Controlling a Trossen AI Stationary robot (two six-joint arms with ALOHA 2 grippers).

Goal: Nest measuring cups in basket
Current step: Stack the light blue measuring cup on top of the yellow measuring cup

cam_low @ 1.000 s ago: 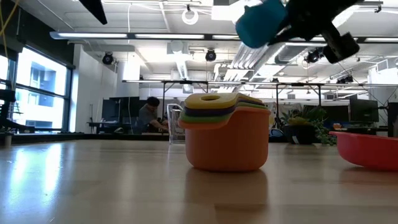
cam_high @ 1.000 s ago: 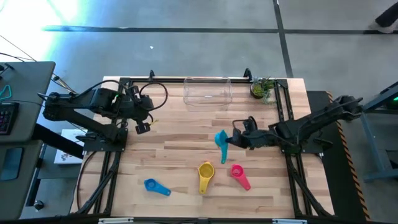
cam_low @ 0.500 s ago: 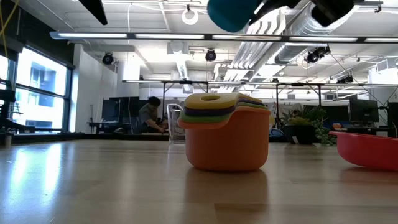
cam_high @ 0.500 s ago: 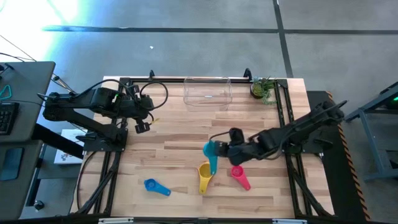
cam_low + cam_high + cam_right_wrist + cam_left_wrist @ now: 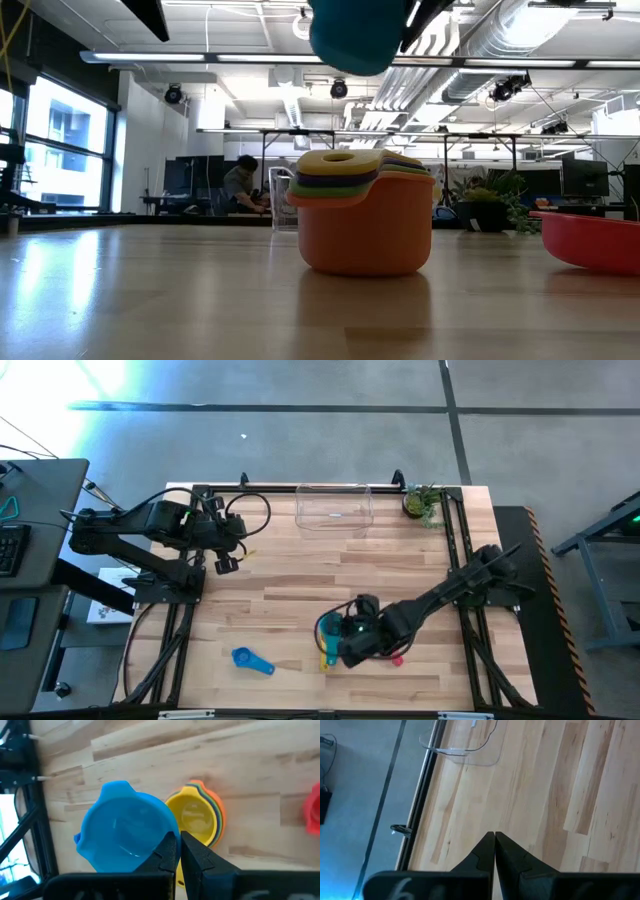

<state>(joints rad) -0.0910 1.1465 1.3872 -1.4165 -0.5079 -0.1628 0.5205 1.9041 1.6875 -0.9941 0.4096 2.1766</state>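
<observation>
Here the right end effector, clamped on the teal cup, hangs above the wooden table.

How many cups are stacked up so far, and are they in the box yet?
Done: a small stack of plastic cups, orange outermost, yellow on top, sits on the wooden table; the exact count is hard to tell. In hand: the right gripper holds the teal plastic cup above that stack. Left: the blue cup and red-pink cup lie loose, and the clear plastic basket holds no cups. The left gripper waits, shut.

Potted plant on table corner
</observation>
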